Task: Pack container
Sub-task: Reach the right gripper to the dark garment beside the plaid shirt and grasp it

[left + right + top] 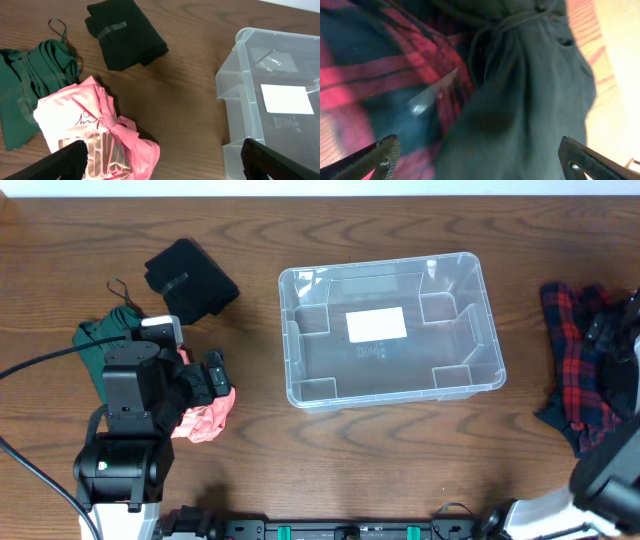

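Note:
The clear container [492, 330] stands mid-table with a white label [376, 325] on its floor and nothing else inside. It also shows at the right of the left wrist view [227, 95]. My left gripper [212, 378] is open and hovers well above a crumpled pink shirt [205, 420]. In the left wrist view the open fingers [162, 165] span the pink shirt [95, 125] and bare table. My right gripper [612, 340] is open, low over a red plaid garment [570, 350]. Its wrist view [480, 165] shows the plaid garment [375, 70] and a dark grey garment [530, 100] close up.
A folded black garment [190, 277] lies at the back left and also shows in the left wrist view [125, 32]. A green garment with a loop [100, 335] lies beside the left arm and shows in the left wrist view [30, 80] too. A cable runs off the left edge.

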Robot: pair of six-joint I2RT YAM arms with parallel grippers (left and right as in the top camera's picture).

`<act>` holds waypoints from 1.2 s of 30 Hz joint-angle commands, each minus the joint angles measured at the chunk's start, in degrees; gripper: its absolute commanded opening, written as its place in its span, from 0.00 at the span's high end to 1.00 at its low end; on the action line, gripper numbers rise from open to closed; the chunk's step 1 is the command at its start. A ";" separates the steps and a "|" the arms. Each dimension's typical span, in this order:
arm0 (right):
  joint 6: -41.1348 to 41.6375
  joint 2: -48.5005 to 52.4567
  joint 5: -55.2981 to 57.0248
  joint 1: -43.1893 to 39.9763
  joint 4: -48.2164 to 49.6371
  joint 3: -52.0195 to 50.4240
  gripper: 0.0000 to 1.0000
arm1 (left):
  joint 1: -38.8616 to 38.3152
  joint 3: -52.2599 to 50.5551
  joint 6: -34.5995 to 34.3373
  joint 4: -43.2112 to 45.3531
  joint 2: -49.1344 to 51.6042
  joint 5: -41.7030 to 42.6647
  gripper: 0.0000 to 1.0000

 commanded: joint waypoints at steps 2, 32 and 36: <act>-1.70 5.42 1.16 -0.50 3.37 0.90 0.01 | -0.28 1.27 -0.48 0.02 -0.04 0.31 0.02; 1.09 2.62 4.57 0.00 4.70 1.27 0.62 | -0.28 1.27 -0.48 -0.35 -0.04 0.31 0.02; 1.09 3.41 4.57 -0.74 4.72 1.20 0.54 | -0.28 1.27 -0.48 -0.87 -0.04 0.31 0.02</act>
